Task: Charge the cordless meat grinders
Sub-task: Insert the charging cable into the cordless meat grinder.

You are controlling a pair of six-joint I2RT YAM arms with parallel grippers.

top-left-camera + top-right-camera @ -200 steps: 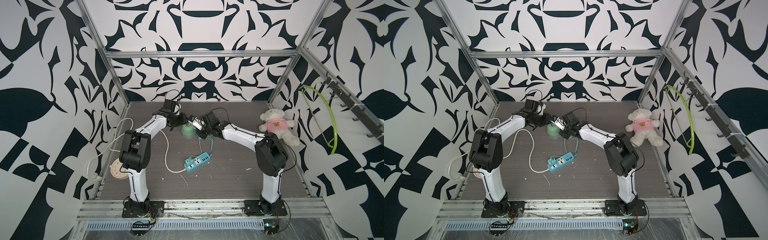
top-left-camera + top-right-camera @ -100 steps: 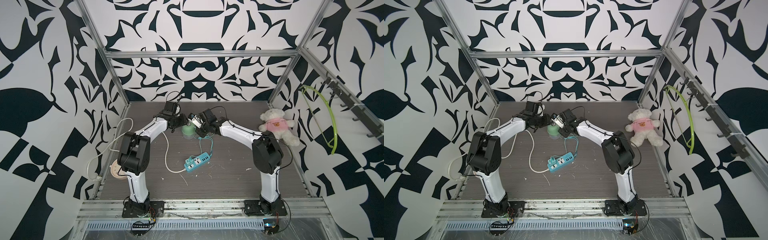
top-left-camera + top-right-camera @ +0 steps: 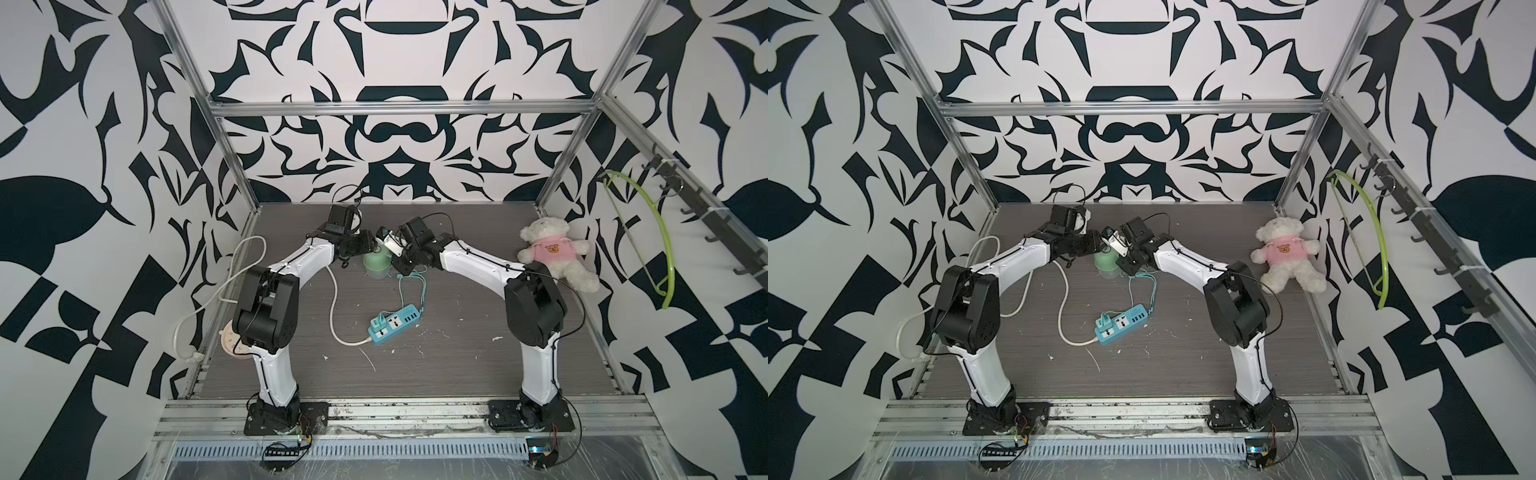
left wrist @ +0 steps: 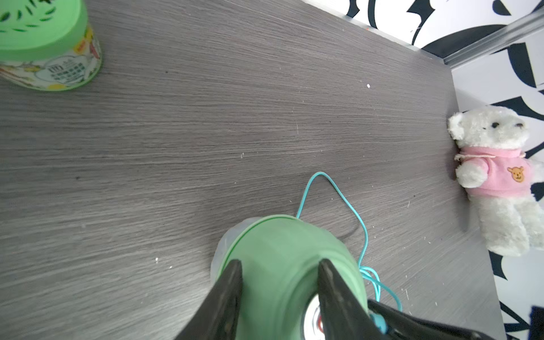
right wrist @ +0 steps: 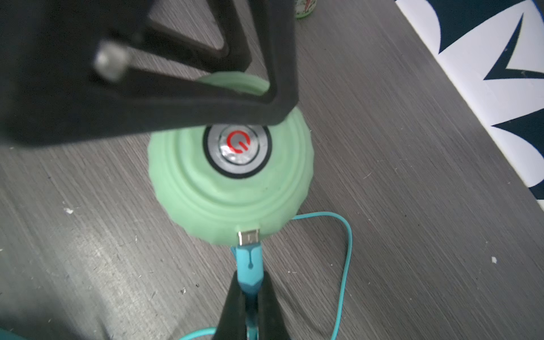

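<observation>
The cordless meat grinder (image 3: 377, 265) (image 3: 1106, 264) is a mint-green dome on a clear cup, standing at the back middle of the table. My left gripper (image 4: 279, 263) is shut on its dome (image 4: 282, 250), one finger on each side. The silver button (image 5: 237, 147) with a red power sign faces up. My right gripper (image 5: 250, 282) is shut on a teal cable plug (image 5: 249, 260). The plug's metal tip (image 5: 248, 237) shows against the dome's side (image 5: 229, 200). The teal cable (image 3: 420, 291) runs to a teal power strip (image 3: 394, 324) (image 3: 1121, 323).
A white teddy bear in a pink shirt (image 3: 552, 253) (image 4: 497, 176) lies at the right wall. A green-lidded tin (image 4: 44, 44) stands behind the left arm. The strip's white cord (image 3: 332, 307) loops off to the left. A green hanger (image 3: 660, 232) hangs on the right rail.
My right arm has edged slightly left and toward the back, carrying the plug to the grinder. The left gripper has kept its hold on the dome.
</observation>
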